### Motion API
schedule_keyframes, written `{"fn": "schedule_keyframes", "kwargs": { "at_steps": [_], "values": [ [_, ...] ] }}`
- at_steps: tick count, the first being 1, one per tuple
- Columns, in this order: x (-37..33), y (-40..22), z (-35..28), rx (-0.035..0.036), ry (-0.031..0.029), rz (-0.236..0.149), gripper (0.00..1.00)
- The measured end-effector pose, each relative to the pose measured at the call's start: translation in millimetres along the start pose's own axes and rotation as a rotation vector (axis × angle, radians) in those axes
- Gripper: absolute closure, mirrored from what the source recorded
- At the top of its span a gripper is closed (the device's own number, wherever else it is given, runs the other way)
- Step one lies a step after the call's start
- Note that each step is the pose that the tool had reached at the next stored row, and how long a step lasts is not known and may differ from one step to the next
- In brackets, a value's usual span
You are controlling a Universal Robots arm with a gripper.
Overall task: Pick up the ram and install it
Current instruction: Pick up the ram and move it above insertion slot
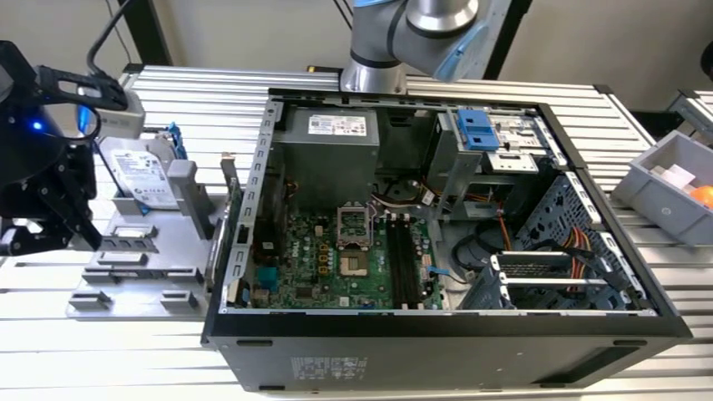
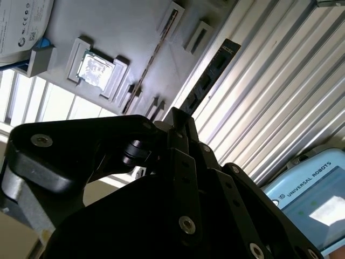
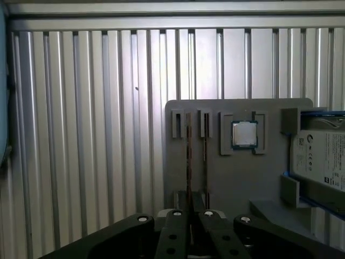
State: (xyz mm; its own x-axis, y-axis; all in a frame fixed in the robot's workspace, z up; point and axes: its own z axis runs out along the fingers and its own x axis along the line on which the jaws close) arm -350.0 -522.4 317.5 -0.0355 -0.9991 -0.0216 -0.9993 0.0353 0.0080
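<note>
My gripper (image 2: 178, 121) is shut on the ram (image 2: 209, 75), a long dark stick that juts out from between the fingertips over the ribbed metal table. In the first wrist view the held ram (image 3: 188, 156) shows edge-on above the gripper (image 3: 191, 213), just off the outer slot of the grey parts tray (image 3: 237, 183). A second stick (image 3: 206, 156) stands in the neighbouring slot. In the exterior view the gripper (image 1: 50, 225) hangs at the exterior view's left, beside the tray (image 1: 134, 284). The motherboard's long black slots (image 1: 403, 259) lie inside the open computer case (image 1: 446, 326).
The tray also holds a processor chip (image 3: 244, 134) and a silver hard drive (image 1: 139, 171) in a blue frame. The case walls stand high around the motherboard, with cables and a drive cage (image 1: 557, 267) inside. A grey bin (image 1: 669, 188) sits at the exterior view's right.
</note>
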Motion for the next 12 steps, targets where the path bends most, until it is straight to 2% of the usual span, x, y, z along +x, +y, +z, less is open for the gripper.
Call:
{"fn": "schedule_keyframes", "kwargs": {
  "at_steps": [12],
  "values": [
    [-0.2,0.1,-9.5,0.0000,0.0000,0.000,1.00]
  ]
}}
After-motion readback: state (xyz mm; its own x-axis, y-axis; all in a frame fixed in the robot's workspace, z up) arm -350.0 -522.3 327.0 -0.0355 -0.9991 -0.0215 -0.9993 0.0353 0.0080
